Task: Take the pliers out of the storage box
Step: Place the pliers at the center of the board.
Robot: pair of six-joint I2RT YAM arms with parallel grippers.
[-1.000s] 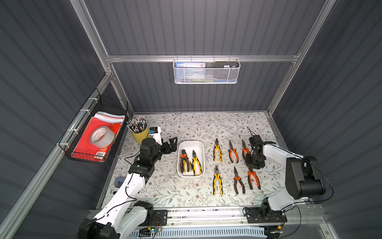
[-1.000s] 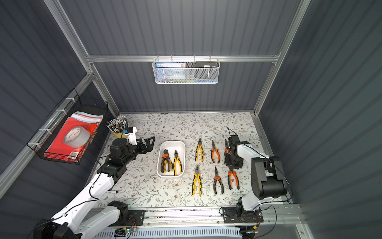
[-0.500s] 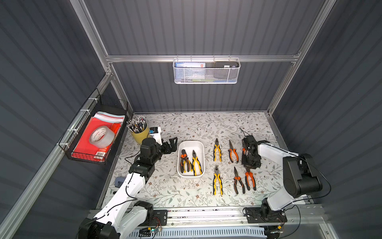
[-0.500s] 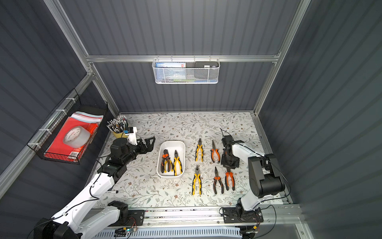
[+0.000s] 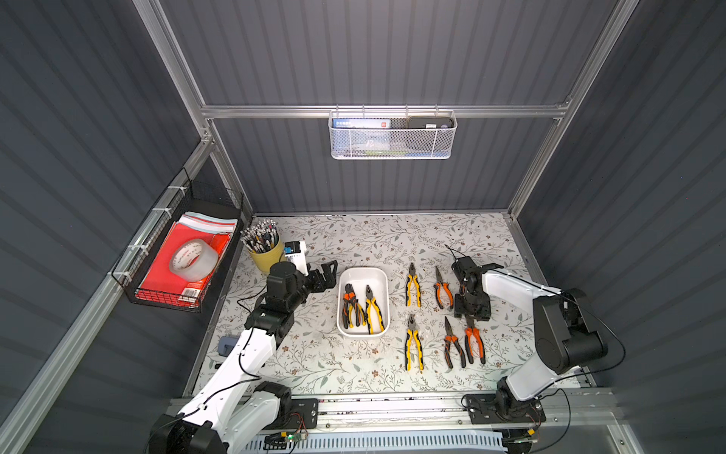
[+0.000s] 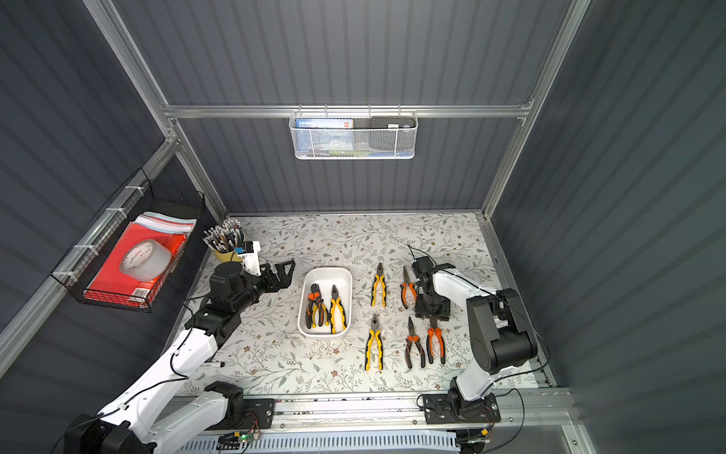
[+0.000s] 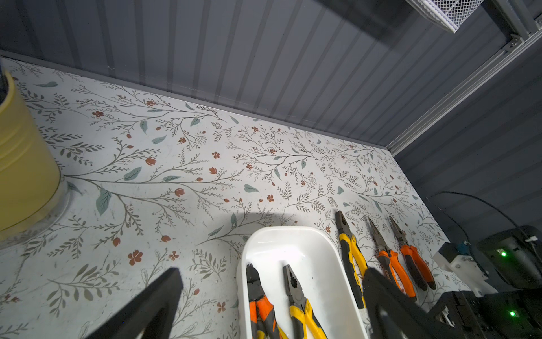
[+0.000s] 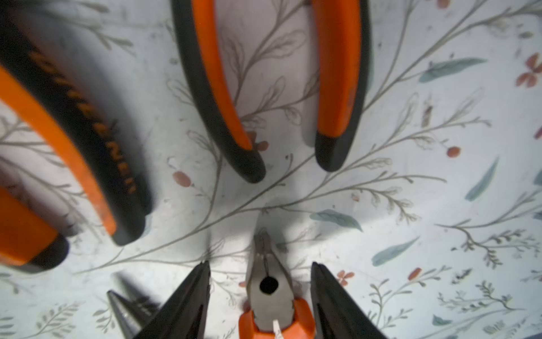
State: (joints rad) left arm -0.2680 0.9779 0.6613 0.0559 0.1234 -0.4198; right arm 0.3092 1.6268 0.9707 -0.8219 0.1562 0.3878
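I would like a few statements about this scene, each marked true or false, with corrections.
1. The shallow white plastic storage box is empty. False: orange-handled pliers and yellow-handled pliers lie in it.
2. The left gripper is open and holds nothing. True.
3. The right gripper is clamped on pliers. False: its fingers flank a grey metal pliers head with gaps.
4. The clear tape roll lies in the black wire basket. True.

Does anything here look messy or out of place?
Nothing much: the pliers on the table lie in two neat rows. Only the orange pliers in the box seem to overlap.
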